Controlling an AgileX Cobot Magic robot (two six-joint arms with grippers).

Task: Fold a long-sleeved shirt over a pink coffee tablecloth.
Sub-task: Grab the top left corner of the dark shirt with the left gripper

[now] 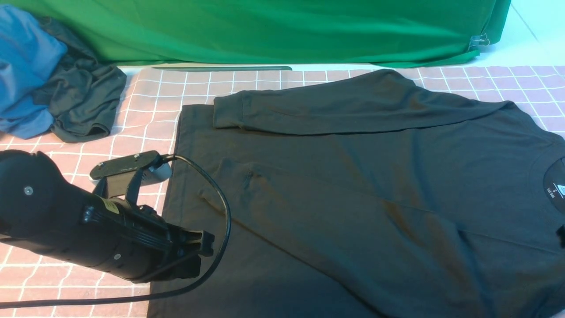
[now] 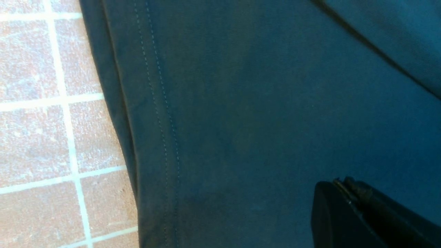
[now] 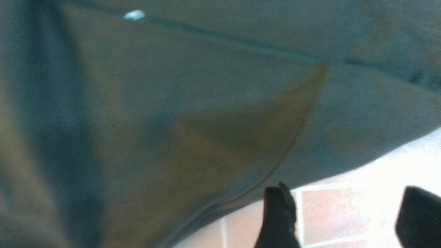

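The black long-sleeved shirt (image 1: 353, 198) lies flat on the pink coffee tablecloth (image 1: 145, 115), hem to the left and collar with a white neck label (image 1: 559, 191) at the right edge. Both sleeves are folded across the body; the chest print is hidden. My left gripper (image 1: 206, 244) hovers over the shirt near the hem. In the left wrist view the left gripper (image 2: 339, 182) is shut with nothing in it, just inside the stitched hem (image 2: 162, 113). Open, my right gripper (image 3: 348, 210) hangs over the pink cloth (image 3: 324, 213) beside the shirt's edge (image 3: 241, 144).
A blue garment (image 1: 22, 66) and a smaller dark grey garment (image 1: 84, 101) are piled at the back left. The green backdrop cloth (image 1: 273, 31) hangs along the back. My left arm's black cable (image 1: 225, 221) loops over the shirt's hem.
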